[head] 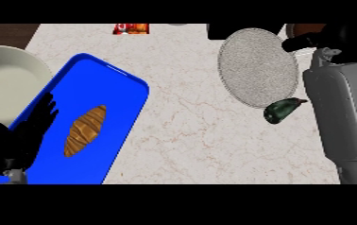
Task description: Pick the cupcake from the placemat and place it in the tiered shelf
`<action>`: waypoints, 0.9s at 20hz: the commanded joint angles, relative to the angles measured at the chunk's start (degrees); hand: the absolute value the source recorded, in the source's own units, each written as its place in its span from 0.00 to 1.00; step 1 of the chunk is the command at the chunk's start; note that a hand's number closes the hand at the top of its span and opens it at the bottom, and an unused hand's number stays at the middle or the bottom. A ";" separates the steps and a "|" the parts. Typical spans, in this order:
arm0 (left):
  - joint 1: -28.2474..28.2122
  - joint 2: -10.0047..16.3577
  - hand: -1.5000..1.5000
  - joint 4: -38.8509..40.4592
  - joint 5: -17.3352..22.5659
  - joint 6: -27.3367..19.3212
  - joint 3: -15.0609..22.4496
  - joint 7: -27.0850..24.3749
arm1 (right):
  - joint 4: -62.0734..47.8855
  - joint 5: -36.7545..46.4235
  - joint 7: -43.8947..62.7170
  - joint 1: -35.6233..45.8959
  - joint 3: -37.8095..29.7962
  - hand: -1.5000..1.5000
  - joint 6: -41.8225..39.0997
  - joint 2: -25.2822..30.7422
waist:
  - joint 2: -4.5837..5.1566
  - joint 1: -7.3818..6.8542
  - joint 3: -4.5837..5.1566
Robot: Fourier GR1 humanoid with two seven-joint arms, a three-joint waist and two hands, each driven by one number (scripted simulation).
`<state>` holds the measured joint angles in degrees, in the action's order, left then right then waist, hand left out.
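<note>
Pastry (86,130) on blue tray (120,103) | left robot hand (31,128) just left of it, apart | fingers spread, holding nothing

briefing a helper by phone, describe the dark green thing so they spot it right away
Find the round grey speckled mat on the right of the counter. At its lower rim, next to the grey forearm, lies a dark green object. It is the only green, glossy, egg-shaped thing; its neighbours are grey.
</note>
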<state>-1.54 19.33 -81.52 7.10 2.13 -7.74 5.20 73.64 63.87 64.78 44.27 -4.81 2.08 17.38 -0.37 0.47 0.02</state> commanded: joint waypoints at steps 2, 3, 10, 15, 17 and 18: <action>-0.50 0.64 0.50 0.43 0.24 0.25 -1.07 0.63 | 11.77 3.09 11.50 1.94 -2.56 1.00 -1.51 -0.97 | -0.34 0.67 0.05; -1.56 -0.42 0.50 -0.65 -1.29 -0.06 0.60 -1.19 | 12.28 7.11 15.35 5.47 0.14 1.00 -2.34 -3.99 | -0.32 -0.10 0.09; 1.52 -0.06 0.50 1.48 -0.92 0.49 -0.58 -0.78 | 14.81 12.75 13.76 12.07 -4.09 1.00 -8.99 -1.34 | 0.24 -0.58 0.07; 3.38 0.38 0.50 3.03 -0.49 0.48 -1.53 0.87 | 16.83 15.81 9.27 11.17 -8.04 1.00 -14.16 2.72 | 0.15 0.38 0.04; -0.64 0.04 0.50 -0.41 -0.55 1.28 -0.69 -0.22 | 11.17 19.70 9.46 15.10 -7.84 1.00 -19.63 4.78 | 0.05 -0.84 0.11; 0.01 0.29 0.50 -1.10 -0.10 1.51 -0.77 1.04 | 12.64 20.01 10.16 16.32 -7.95 1.00 -21.91 4.20 | -0.09 -0.56 0.09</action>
<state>-0.97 19.48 -81.30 6.83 3.08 -8.66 5.82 87.87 80.88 65.80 56.31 -11.81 -8.77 19.71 -0.35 0.05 0.10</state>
